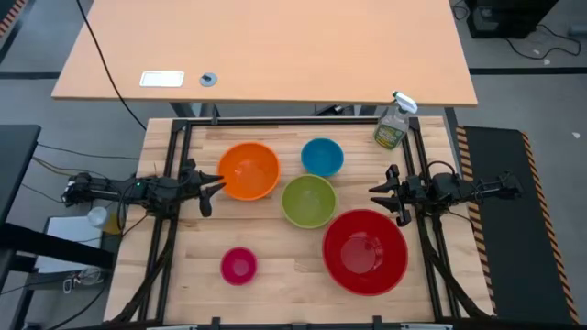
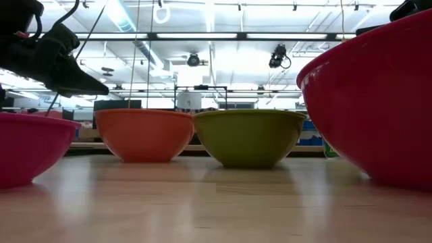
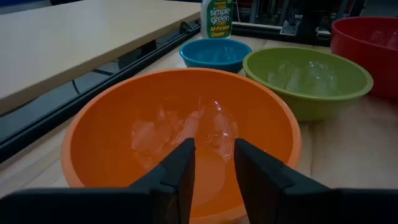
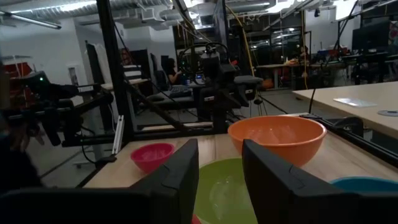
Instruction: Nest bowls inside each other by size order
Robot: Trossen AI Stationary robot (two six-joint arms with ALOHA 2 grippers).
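Observation:
Five bowls stand upright on their bases on the wooden table point(image 1: 183, 275): orange point(image 1: 249, 170), blue point(image 1: 322, 157), green point(image 1: 308, 201), red point(image 1: 365, 251) and pink point(image 1: 238, 266). None is inside another. My left gripper point(image 1: 216, 188) is open at the orange bowl's left rim. In the left wrist view its fingers point(image 3: 214, 149) point over the near rim into the orange bowl point(image 3: 124, 130). My right gripper point(image 1: 376, 192) is open, to the right of the green bowl and behind the red bowl. It points toward the green bowl point(image 4: 217, 186).
A clear spray bottle point(image 1: 394, 124) stands at the table's far right corner. A second, tan table point(image 1: 275, 46) lies beyond the far edge. Black frame rails run along the table's left and right sides.

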